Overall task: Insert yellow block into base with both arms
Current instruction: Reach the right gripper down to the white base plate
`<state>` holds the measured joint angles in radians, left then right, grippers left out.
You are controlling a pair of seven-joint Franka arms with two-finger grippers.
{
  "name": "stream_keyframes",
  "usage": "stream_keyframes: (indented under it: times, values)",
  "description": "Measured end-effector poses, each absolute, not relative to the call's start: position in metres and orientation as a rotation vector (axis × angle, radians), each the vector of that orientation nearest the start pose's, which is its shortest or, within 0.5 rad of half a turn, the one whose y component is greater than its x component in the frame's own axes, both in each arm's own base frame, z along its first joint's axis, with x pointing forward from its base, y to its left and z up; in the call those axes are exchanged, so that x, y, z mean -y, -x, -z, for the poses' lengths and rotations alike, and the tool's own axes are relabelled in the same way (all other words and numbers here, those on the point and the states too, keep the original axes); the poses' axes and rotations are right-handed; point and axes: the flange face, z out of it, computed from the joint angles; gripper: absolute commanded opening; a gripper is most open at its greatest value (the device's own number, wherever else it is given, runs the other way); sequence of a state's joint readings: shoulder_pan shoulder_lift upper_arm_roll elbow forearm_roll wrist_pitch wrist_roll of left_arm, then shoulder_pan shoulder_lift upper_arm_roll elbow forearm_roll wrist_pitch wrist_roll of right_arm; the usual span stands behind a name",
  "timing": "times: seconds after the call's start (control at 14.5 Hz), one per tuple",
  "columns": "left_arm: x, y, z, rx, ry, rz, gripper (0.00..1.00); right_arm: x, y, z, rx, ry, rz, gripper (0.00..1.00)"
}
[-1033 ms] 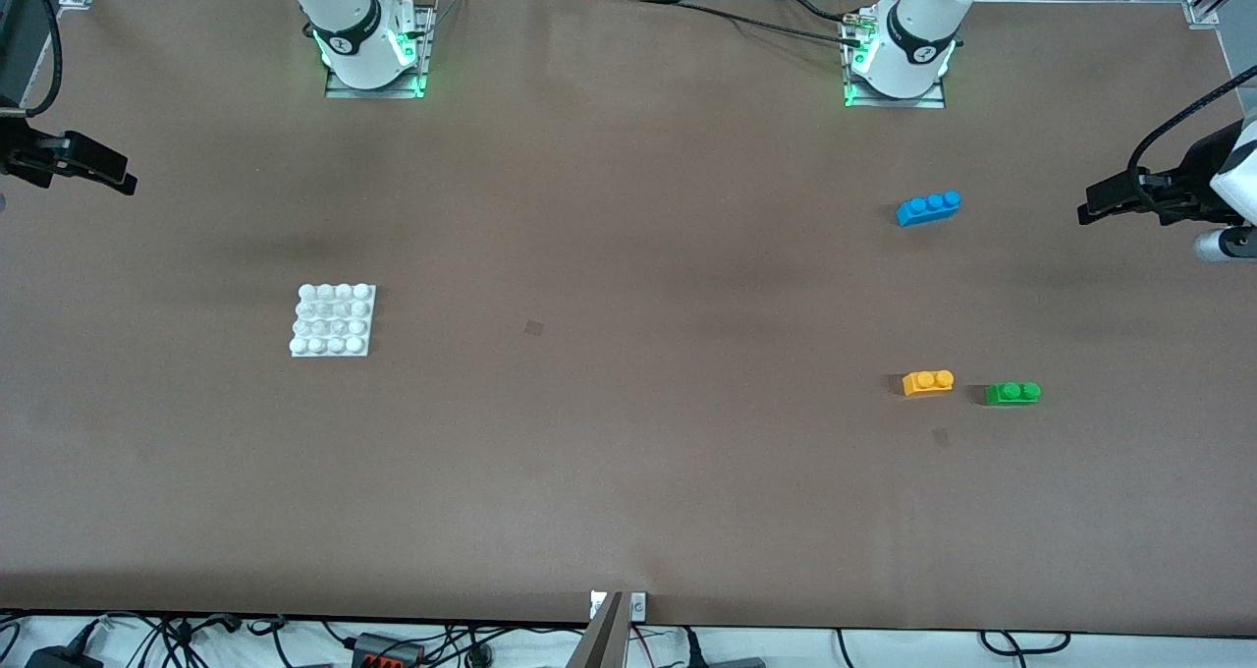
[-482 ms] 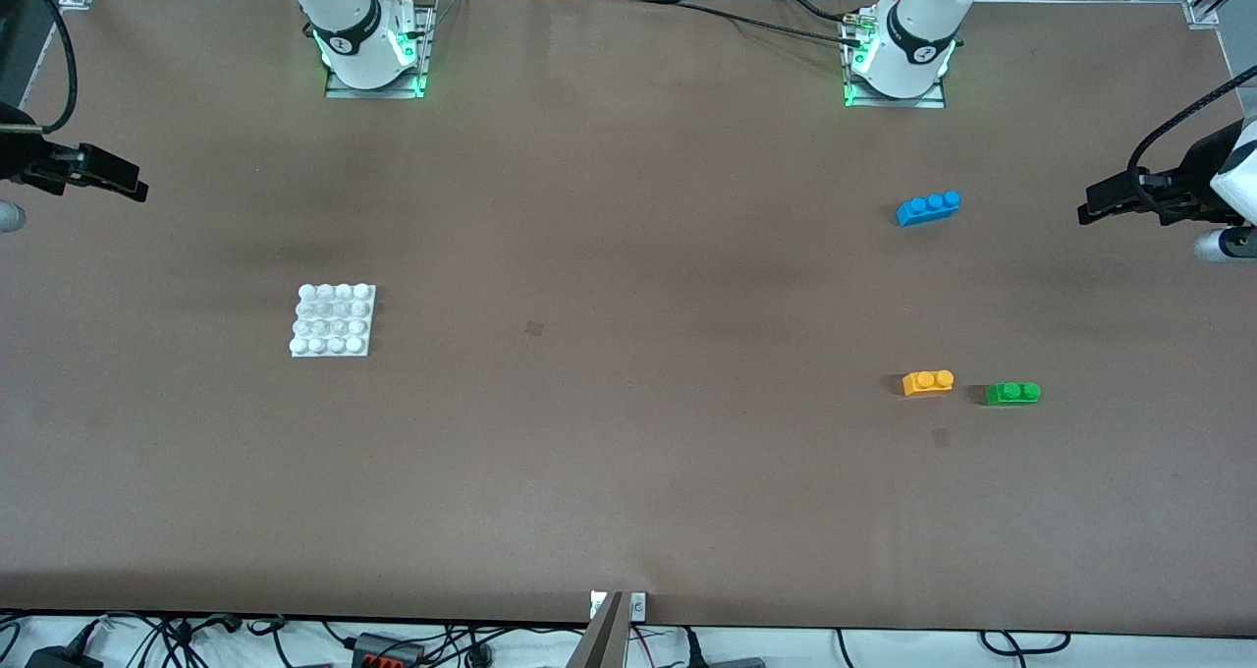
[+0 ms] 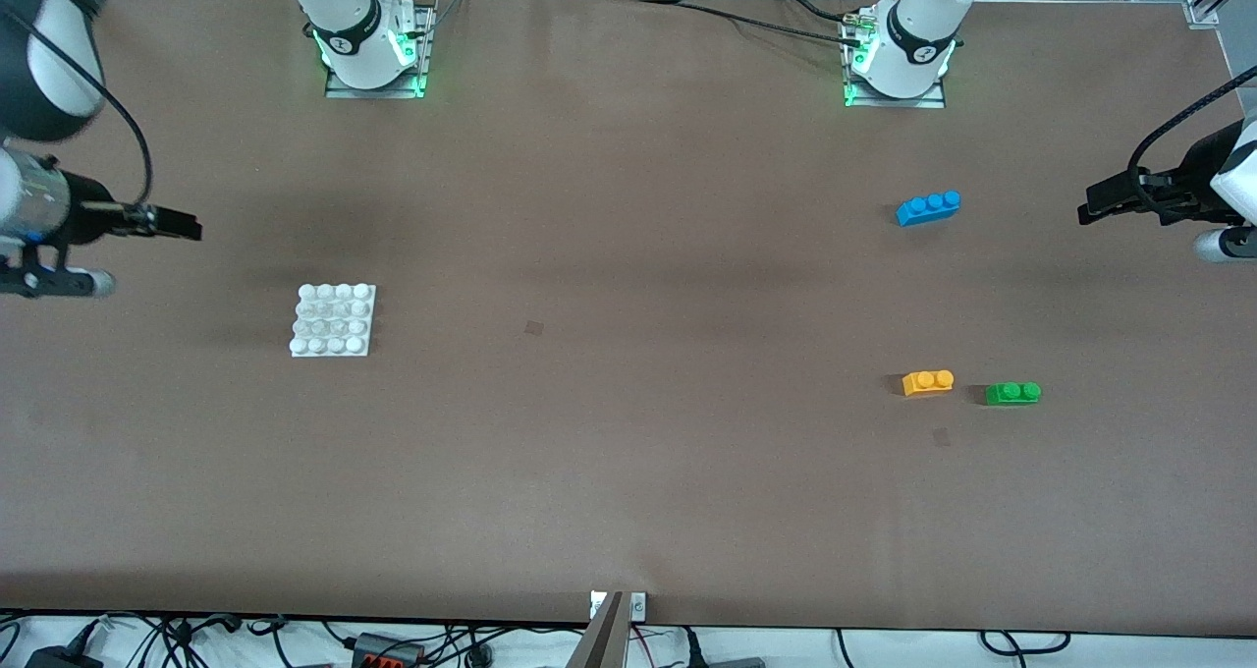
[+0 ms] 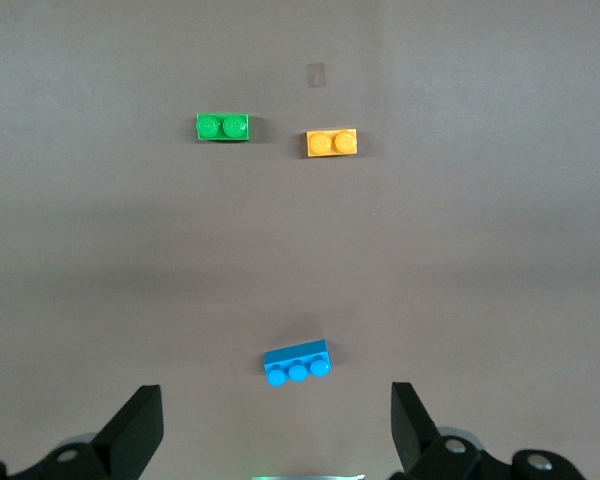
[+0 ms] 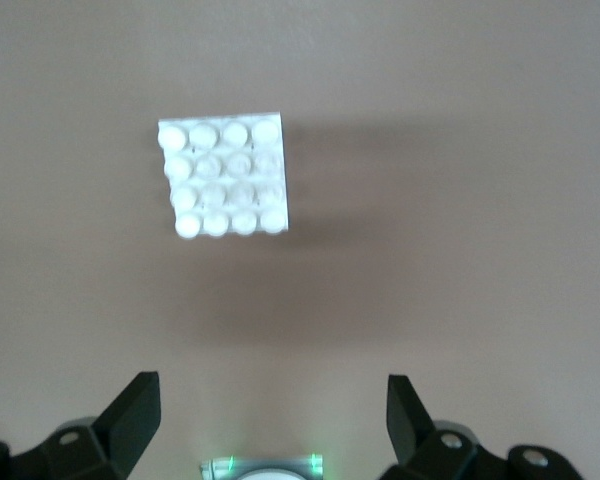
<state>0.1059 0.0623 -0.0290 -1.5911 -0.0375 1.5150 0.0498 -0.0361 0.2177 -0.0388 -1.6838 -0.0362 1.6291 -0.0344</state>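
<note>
Brown matte table carries all the pieces. Toward the left arm's end lies the small yellow-orange plastic brick with two studs, just beside a green two-stud brick; a longer blue three-stud brick lies farther from the front camera. The flat square white studded base plate sits well apart, toward the right arm's end. The left gripper hangs over the table edge at its own end, fingers spread wide and empty. The right gripper hangs over its end, near the base, also spread wide, holding nothing.
</note>
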Motion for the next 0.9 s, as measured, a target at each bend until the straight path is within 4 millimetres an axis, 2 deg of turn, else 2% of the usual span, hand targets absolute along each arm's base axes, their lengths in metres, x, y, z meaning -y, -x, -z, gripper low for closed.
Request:
stream_keyframes:
  times: [0.14,0.34,0.41,0.55,0.9]
  values:
    - [-0.04,-0.563,-0.576,0.044,3.182,-0.216,1.0,0.045,-0.607,-0.403,-0.051,3.128,-0.442,1.0]
    - [-0.04,-0.563,-0.576,0.044,3.182,-0.217,1.0,0.041,-0.612,-0.337,-0.076,3.077,-0.475,0.97]
    - [-0.04,-0.563,-0.576,0.044,3.182,-0.217,1.0,0.04,-0.612,-0.319,-0.082,3.069,-0.476,0.96]
    - [-0.04,-0.563,-0.576,0.044,3.182,-0.217,1.0,0.04,-0.612,-0.288,-0.088,3.071,-0.457,0.86]
    - [-0.04,-0.563,-0.576,0.044,3.182,-0.217,1.0,0.04,-0.595,-0.206,-0.097,3.094,-0.374,0.85]
